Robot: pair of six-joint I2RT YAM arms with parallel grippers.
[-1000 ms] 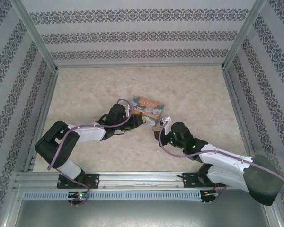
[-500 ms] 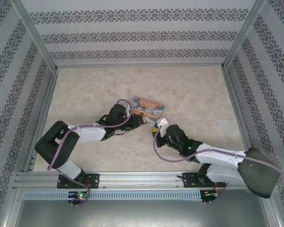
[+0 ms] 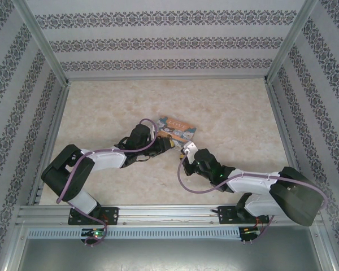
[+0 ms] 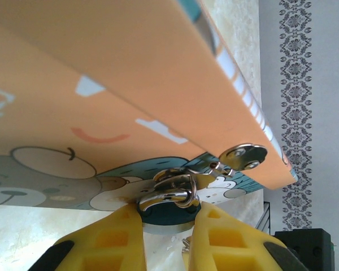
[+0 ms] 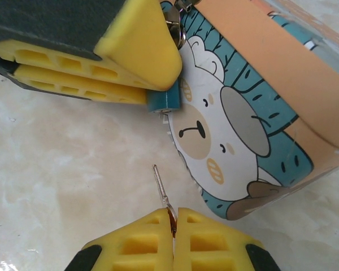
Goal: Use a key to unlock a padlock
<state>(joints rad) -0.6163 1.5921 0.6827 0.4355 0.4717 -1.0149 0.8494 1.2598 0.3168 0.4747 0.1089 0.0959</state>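
The padlock (image 4: 167, 199) is clamped in the left gripper (image 4: 168, 219), beside the box (image 4: 130, 84). The key (image 5: 161, 186) is pinched in the right gripper (image 5: 174, 218)

I see the padlock (image 4: 168, 208): tiny, blue-teal body, silver U shackle. Its body is pinched between the left gripper (image 4: 168, 221) pads, right against the side of the box (image 4: 130, 84). The shackle is threaded through a silver ring at the box clasp and looks seated. Key (image 5: 160, 183): thin silver shaft, head hidden, pinched in the closed right gripper (image 5: 173, 219). Its tip is aimed toward the padlock's teal end, near but not touching.
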